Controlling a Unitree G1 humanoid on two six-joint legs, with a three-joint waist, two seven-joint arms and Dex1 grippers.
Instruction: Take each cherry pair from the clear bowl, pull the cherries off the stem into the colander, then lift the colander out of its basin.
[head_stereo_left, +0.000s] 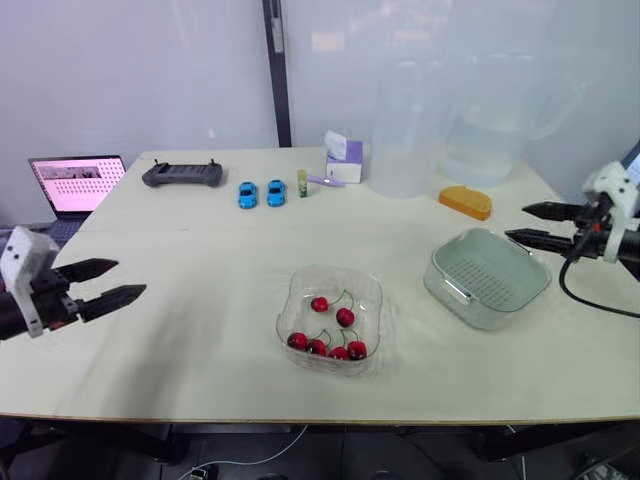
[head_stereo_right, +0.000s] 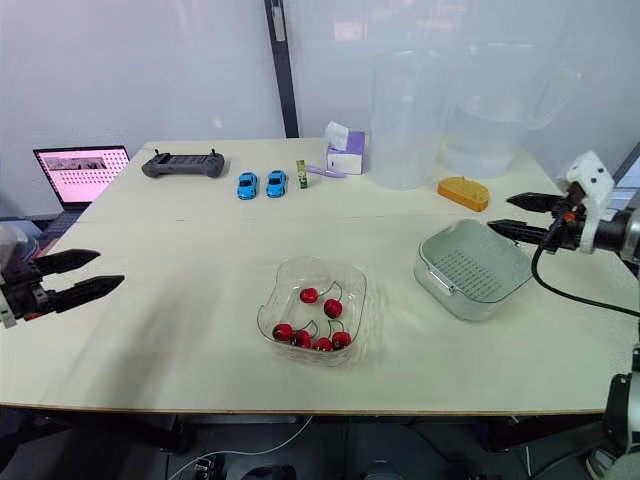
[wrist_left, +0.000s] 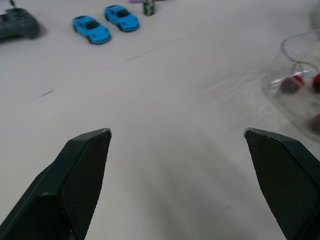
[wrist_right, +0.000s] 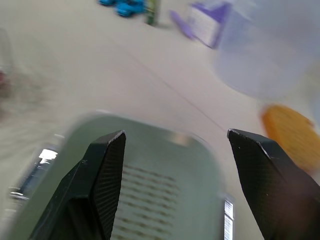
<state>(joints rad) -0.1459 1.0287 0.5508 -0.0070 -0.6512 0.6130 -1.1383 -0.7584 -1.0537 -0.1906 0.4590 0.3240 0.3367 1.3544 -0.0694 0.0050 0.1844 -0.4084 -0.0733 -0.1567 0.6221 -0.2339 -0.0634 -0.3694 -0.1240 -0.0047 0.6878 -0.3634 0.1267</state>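
Pale worktop (head_stereo_left: 200, 330), white wall behind.
- Left gripper (head_stereo_left: 131, 277): hovering at the near left edge, fingers spread apart and gripping nothing.
- Clear bowl (head_stereo_left: 372, 290): sitting near centre, holding cherry pairs (head_stereo_left: 345, 317) on stems.
- Colander (head_stereo_left: 487, 272): resting in its basin (head_stereo_left: 470, 312), right of the bowl.
- Right gripper (head_stereo_left: 515, 222): hanging over the colander's far right rim, fingers parted and empty.
- Two blue toy cars (head_stereo_left: 247, 195) and a dark controller (head_stereo_left: 182, 175): lying far left.
- Clear jugs (head_stereo_left: 408, 130): standing at the far right.
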